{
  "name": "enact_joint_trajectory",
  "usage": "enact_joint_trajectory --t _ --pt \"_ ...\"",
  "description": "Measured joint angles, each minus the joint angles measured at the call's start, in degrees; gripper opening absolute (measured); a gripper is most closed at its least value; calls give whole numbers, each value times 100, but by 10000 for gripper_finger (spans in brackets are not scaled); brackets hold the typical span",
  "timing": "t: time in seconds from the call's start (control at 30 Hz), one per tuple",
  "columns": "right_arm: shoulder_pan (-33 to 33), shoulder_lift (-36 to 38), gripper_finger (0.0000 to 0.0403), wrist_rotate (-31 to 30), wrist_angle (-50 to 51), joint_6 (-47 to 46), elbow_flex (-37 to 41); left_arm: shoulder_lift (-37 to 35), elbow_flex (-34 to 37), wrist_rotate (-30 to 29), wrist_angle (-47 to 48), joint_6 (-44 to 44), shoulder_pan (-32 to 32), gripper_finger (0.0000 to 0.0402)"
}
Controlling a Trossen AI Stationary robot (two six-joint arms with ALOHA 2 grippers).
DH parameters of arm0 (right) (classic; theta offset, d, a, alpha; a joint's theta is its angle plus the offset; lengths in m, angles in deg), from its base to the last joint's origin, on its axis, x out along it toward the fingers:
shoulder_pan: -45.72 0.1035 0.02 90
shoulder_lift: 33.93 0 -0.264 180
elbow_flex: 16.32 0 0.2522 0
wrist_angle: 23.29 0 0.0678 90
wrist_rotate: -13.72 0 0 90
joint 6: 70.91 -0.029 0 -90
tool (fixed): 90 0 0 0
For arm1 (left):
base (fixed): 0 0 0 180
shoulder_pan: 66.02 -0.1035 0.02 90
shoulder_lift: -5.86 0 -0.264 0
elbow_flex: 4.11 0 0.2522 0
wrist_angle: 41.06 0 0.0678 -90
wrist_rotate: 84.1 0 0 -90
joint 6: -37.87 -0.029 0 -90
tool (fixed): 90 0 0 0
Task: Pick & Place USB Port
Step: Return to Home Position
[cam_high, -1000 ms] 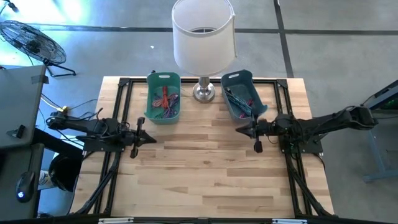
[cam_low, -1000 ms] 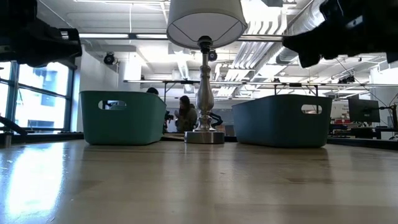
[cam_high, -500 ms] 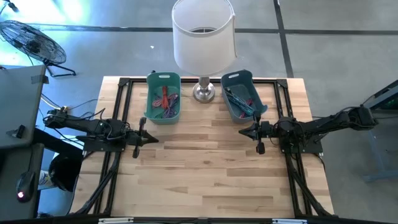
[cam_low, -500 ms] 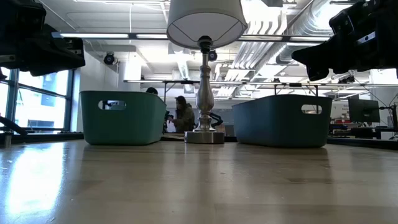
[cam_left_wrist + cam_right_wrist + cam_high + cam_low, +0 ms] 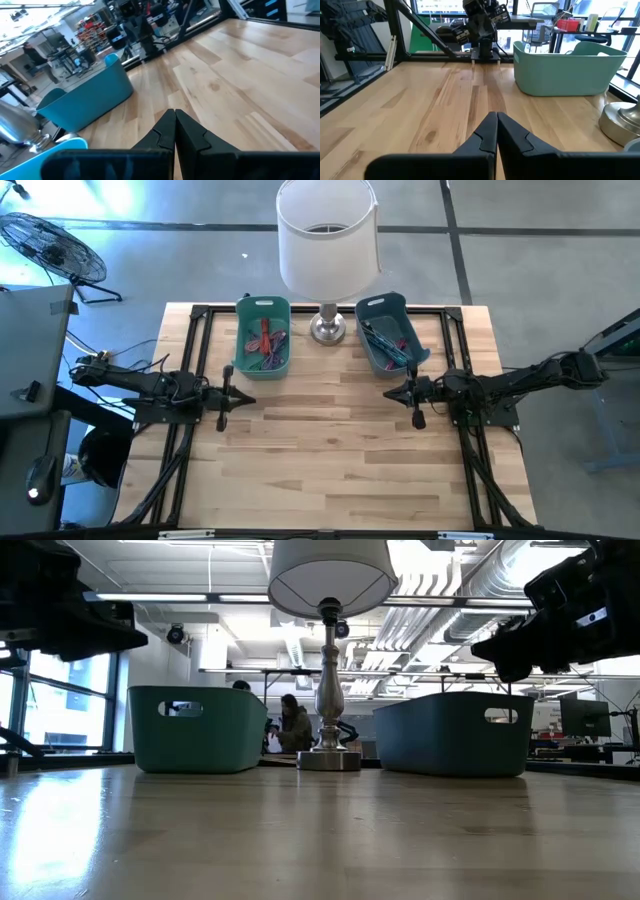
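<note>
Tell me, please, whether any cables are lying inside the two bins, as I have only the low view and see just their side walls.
Observer: Yes. From above, the green bin holds red and purple cables.
Operator: Thank you. And the blue one?
Observer: The blue bin also holds a bundle of cables.
Operator: Are the fingers open or shut? I see only dark shapes at the top corners.
Observer: The wrist views show them shut with nothing between them: the left fingers and the right fingers.
</note>
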Motion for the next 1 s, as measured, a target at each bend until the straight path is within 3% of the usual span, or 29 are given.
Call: enact_joint_trajectory --t 0.53,1.0 --pt "0 258 2 -2 114 -24 0 2 -19 -33 67 -7 0 1" --pt "0 2413 6 -2 692 -24 2 0 -26 -33 84 -7 0 1"
